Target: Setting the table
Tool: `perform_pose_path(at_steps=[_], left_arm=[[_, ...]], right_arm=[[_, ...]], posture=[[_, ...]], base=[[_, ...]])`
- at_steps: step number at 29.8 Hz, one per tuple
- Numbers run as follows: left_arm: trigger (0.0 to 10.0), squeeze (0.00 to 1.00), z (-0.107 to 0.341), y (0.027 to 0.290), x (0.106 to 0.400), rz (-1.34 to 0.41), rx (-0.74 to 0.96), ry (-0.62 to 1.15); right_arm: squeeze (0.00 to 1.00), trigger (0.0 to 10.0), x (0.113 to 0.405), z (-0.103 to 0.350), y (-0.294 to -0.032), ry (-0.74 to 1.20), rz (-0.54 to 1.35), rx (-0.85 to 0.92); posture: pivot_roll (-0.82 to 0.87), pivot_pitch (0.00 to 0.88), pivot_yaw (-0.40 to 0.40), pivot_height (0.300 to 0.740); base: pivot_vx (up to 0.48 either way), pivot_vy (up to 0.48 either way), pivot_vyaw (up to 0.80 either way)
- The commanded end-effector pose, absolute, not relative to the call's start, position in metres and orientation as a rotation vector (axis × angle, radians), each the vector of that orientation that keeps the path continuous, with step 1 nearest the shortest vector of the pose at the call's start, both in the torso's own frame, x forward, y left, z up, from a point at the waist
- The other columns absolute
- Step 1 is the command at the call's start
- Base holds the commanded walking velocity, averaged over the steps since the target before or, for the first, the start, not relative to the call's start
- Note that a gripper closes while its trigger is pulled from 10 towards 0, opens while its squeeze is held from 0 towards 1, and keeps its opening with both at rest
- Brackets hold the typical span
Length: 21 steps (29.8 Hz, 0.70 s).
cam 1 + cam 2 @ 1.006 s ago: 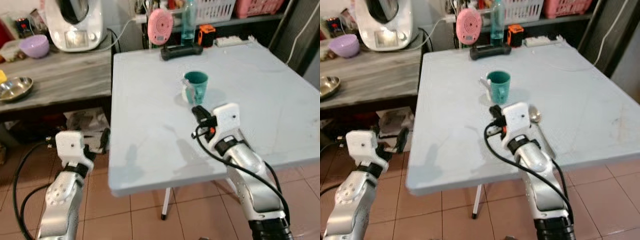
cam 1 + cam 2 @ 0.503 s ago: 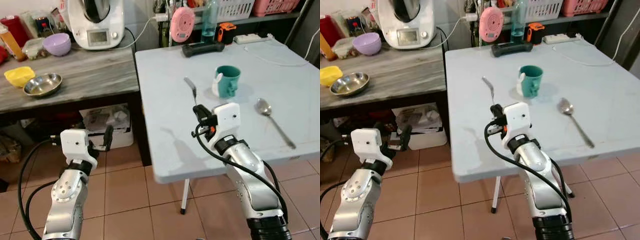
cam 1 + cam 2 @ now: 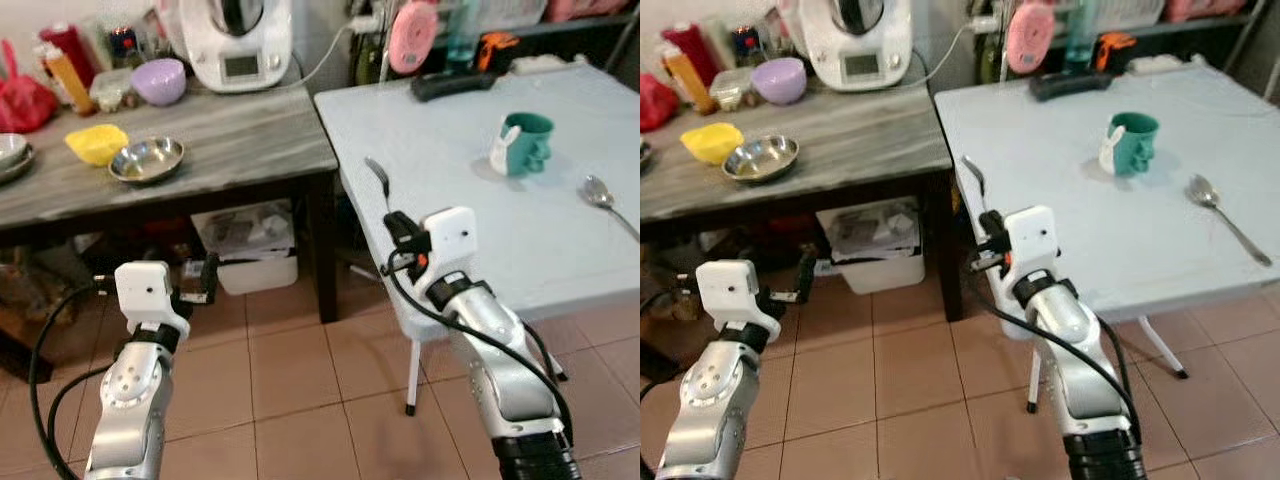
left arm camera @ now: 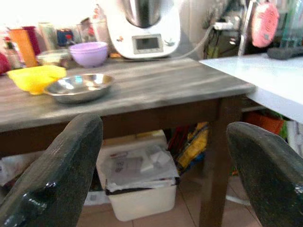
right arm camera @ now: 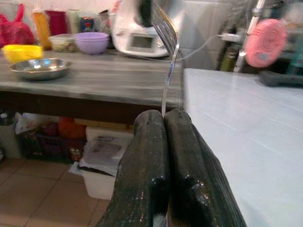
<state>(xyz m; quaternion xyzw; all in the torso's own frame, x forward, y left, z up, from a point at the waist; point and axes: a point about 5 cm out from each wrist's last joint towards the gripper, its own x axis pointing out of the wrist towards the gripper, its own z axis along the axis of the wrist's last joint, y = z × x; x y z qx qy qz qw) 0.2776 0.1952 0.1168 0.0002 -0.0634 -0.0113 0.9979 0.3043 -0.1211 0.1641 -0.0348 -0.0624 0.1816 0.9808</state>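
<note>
Left eye view: the right gripper (image 3: 392, 228) hangs off the near left corner of the white table (image 3: 470, 230), its fingers pinched on the handle of a fork (image 3: 378, 180) that stands up and leans away over the table edge. A green mug (image 3: 523, 144) and a spoon (image 3: 606, 202) already lie on the table, well apart from the fork. The main risk is the thin handle slipping or twisting in so narrow a pinch, so that the fork drops to the tiled floor instead of the table. The right arm is bent, forearm raised before the body.

Right eye view: the left gripper (image 3: 803, 282) hangs low beside the wooden side table (image 3: 840, 150), idle.

Left wrist view: the left fingers (image 4: 61, 175) stand wide apart with nothing between them, looking toward a steel bowl (image 4: 78, 87).

Right wrist view: the right fingers (image 5: 150, 170) are pressed together, the fork's stem rising from between their tips.
</note>
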Motion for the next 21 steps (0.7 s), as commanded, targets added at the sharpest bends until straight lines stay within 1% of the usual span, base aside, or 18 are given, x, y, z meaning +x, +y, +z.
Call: perform_pose_path(at_steps=[1, 8, 21], left_arm=[[10.0, 0.0, 0.1142, 0.2026, 0.2746, 0.0, 0.018, -0.114], [10.0, 0.0, 0.1147, 0.2017, 0.2752, 0.003, 0.021, -0.12], [10.0, 0.0, 0.1193, 0.2028, 0.2761, 0.028, 0.02, -0.149]], right_arm=[[0.0, 10.0, 0.3044, 0.1711, -0.1104, -0.159, 0.402, -0.068], [0.0, 10.0, 0.3052, 0.171, -0.111, -0.16, 0.399, -0.072], [0.0, 10.0, 0.3091, 0.1743, -0.1151, -0.177, 0.366, -0.082]], posture=[[-0.11, 0.068, 0.077, 0.74], [-0.11, 0.064, 0.075, 0.74], [-0.11, 0.057, 0.07, 0.74]], base=[[0.0, 0.48, 0.0], [0.0, 0.46, 0.0], [0.0, 0.0, 0.0]])
